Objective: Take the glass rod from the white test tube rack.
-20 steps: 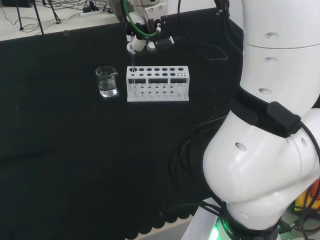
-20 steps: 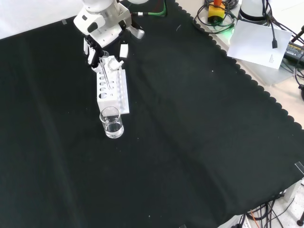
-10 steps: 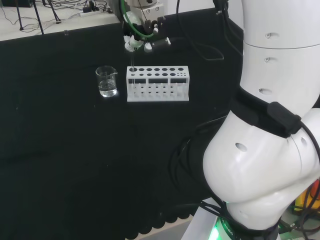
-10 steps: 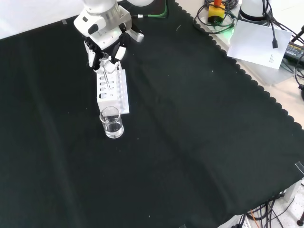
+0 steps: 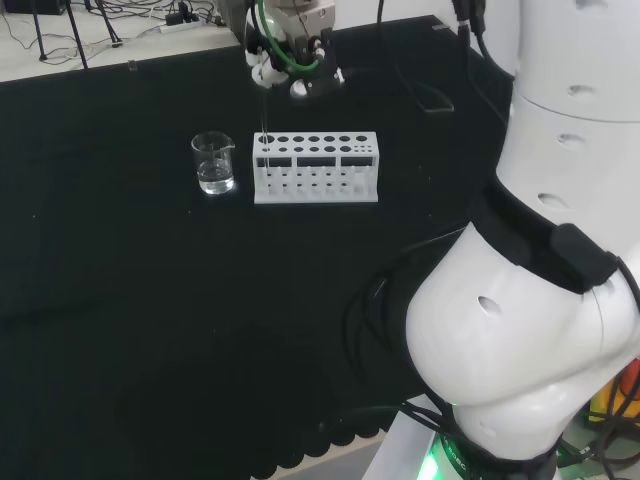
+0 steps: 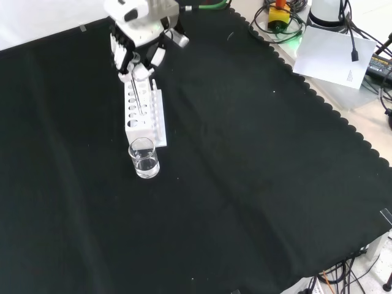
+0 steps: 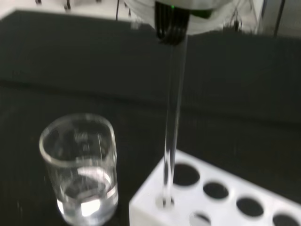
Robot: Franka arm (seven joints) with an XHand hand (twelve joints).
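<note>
We count one white test tube rack (image 5: 316, 167) under the hand (image 5: 290, 70), one glass rod (image 7: 173, 122) pinched in it, and one beaker (image 5: 214, 163) just beside the rack.

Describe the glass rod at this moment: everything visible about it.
The glass rod is a thin, straight stick of clear glass, standing about upright. Its top is pinched in the robot hand and its lower end still sits in a hole at the end of the white test tube rack, the end nearest the beaker of clear liquid. In the head view it shows as a faint line between the robot hand and the rack.
</note>
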